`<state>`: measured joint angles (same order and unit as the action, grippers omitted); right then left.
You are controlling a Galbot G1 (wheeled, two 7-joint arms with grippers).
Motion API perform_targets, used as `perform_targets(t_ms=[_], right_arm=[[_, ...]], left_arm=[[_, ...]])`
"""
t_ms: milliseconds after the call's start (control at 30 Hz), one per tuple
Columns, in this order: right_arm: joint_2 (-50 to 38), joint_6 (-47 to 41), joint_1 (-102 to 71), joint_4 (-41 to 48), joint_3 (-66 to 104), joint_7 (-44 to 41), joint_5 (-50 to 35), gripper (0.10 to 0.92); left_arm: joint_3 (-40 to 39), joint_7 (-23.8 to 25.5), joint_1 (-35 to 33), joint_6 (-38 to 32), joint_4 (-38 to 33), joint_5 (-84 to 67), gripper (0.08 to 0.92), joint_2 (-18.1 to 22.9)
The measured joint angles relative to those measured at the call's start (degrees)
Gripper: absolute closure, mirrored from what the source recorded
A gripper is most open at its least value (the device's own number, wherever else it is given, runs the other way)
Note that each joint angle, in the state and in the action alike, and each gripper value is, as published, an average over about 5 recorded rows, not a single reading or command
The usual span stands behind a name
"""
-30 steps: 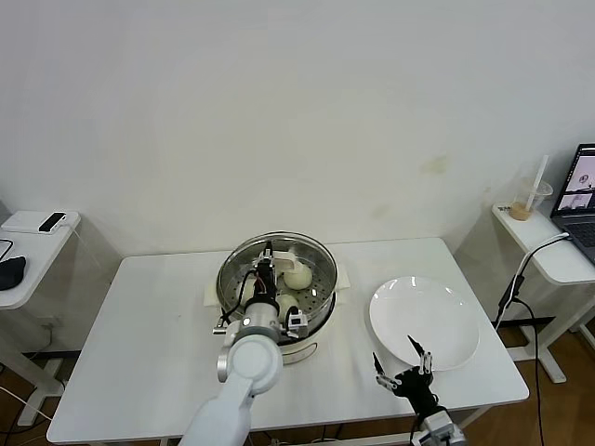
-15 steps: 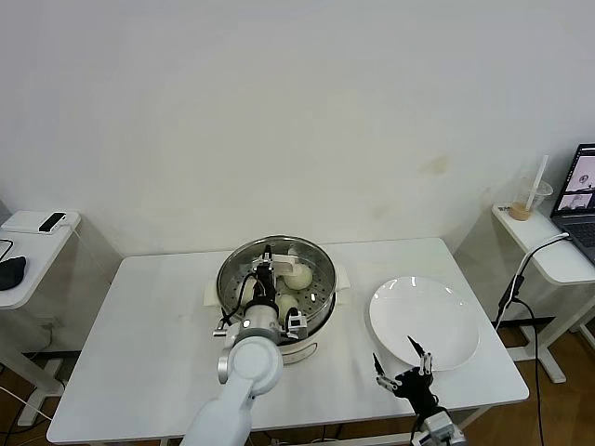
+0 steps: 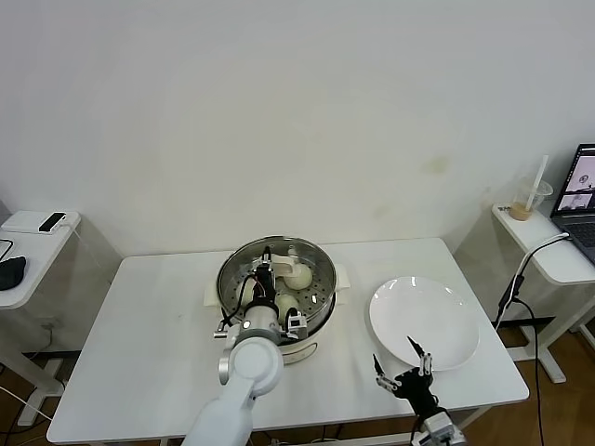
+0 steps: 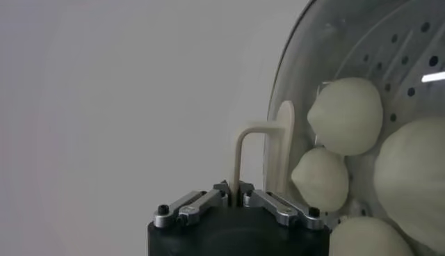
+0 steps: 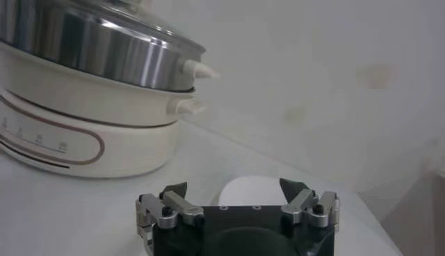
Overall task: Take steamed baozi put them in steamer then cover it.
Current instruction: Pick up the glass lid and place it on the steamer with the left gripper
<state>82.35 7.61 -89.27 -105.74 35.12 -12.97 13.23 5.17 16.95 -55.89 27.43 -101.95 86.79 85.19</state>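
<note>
The steel steamer (image 3: 316, 307) stands on its white base (image 5: 83, 132) mid-table. The clear glass cover (image 3: 311, 255) lies over it, its rim on the pot in the right wrist view (image 5: 149, 28). My left gripper (image 3: 267, 276) is shut on the cover's cream handle (image 4: 268, 149). Several baozi (image 4: 345, 115) show through the glass on the perforated tray (image 4: 410, 62); three show in the head view (image 3: 297, 276). My right gripper (image 3: 402, 373) is open and empty near the table's front edge, by the plate.
An empty white plate (image 3: 423, 321) lies right of the steamer. A side table with a phone (image 3: 37, 223) stands at left. A side table with a drink cup (image 3: 525, 200) and a laptop stands at right.
My left gripper and the cover's handle have sunk slightly over the steamer. The right arm has not moved.
</note>
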Motion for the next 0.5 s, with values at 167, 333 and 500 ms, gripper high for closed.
perform_targets(t_ms=[167, 333, 500], right_arm=[[-0.08, 0.04, -0.02, 0.00, -0.04, -0.02, 0.04, 0.203], [-0.18, 0.04, -0.07, -0.03, -0.09, -0.07, 0.07, 0.203], [-0.41, -0.01, -0.17, -0.10, -0.06, -0.07, 0.06, 0.203]], left_arm=[[0.17, -0.54, -0.07, 0.00, -0.16, -0.17, 0.715, 0.15], [0.32, -0.87, -0.17, -0.13, -0.49, -0.12, 0.568, 0.15], [-0.12, -0.92, -1.12, -0.21, -1.81, -0.37, 0.429, -0.46]])
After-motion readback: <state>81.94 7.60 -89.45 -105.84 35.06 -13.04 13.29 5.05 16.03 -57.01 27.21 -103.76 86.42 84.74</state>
